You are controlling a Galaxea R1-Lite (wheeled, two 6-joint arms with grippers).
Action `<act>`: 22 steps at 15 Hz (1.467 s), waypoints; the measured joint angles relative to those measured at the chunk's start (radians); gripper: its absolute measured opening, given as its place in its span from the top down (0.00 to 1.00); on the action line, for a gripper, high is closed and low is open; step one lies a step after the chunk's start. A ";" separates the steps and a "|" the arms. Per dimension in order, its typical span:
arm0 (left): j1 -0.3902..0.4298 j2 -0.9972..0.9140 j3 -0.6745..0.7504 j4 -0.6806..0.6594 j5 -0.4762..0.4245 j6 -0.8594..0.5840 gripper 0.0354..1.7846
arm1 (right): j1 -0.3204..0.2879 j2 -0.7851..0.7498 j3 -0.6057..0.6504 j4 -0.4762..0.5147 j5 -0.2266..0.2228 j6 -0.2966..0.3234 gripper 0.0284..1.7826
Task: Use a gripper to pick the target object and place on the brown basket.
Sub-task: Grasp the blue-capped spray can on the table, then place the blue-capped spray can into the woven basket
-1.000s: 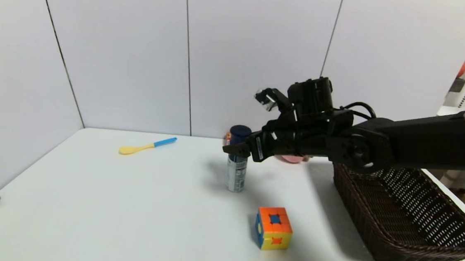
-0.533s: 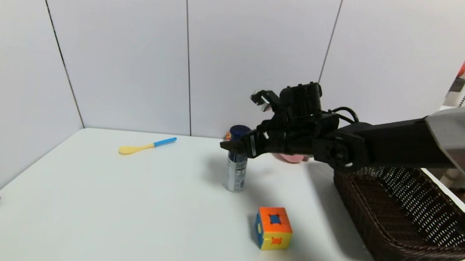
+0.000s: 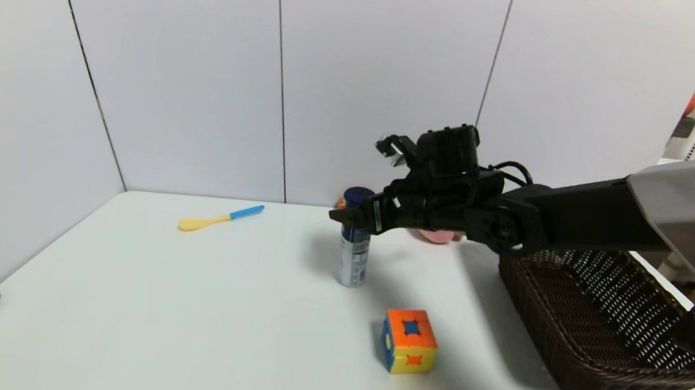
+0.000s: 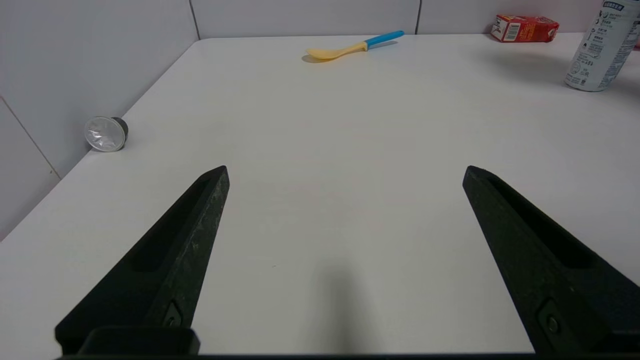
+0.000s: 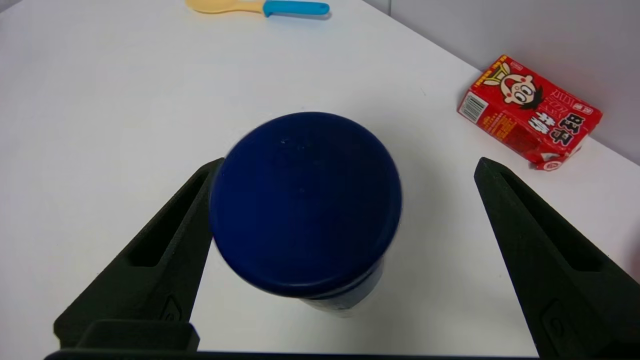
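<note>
On worktop (image 3: 190,306): spray can (image 3: 354,239), upright. Right pincer (image 5: 345,170) straddles cap, released (one finger perhaps touching). Step: grasp. Next: clench, lift, carry to brown basket (image 3: 606,370).

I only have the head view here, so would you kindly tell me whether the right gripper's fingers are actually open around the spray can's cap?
Observer: Yes. In the right wrist view the right gripper is open, with the spray can between its fingers, nearer one than the other.
Operator: Thank you. What is that red thing behind the can?
Observer: A small red carton lying flat near the wall.
Operator: And the left gripper?
Observer: The left gripper is open over bare table, well away from the can.
</note>
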 joint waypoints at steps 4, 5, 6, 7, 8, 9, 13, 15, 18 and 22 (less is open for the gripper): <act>0.000 0.000 0.000 0.000 0.000 0.000 0.06 | -0.001 0.007 -0.019 0.000 0.000 0.001 0.05; 0.000 0.000 0.000 0.000 0.000 0.000 0.06 | -0.002 0.010 -0.026 0.000 0.000 0.004 0.05; 0.000 0.000 0.000 0.000 0.000 0.000 0.06 | -0.003 0.014 -0.031 0.000 0.000 0.005 0.05; 0.000 0.000 0.000 0.000 0.000 0.000 0.06 | -0.002 0.018 -0.035 0.000 0.000 0.005 0.17; 0.000 0.000 0.000 0.000 0.000 0.000 0.06 | -0.001 0.022 -0.039 0.000 0.000 0.005 0.27; 0.000 0.000 0.000 0.000 0.000 0.000 0.06 | -0.002 0.026 -0.043 0.000 0.000 0.005 0.35; 0.000 0.000 0.000 0.000 0.000 0.000 0.06 | -0.002 0.038 -0.048 0.000 0.000 0.005 0.56; 0.000 0.000 0.000 0.000 0.000 0.000 0.06 | -0.002 0.038 -0.048 0.001 0.000 0.007 0.56; 0.000 0.000 0.000 0.000 0.000 0.000 0.06 | -0.005 0.030 -0.046 0.003 0.000 0.007 0.56; 0.000 0.000 0.000 0.000 0.000 0.000 0.06 | -0.027 -0.017 -0.046 0.008 0.000 0.004 0.60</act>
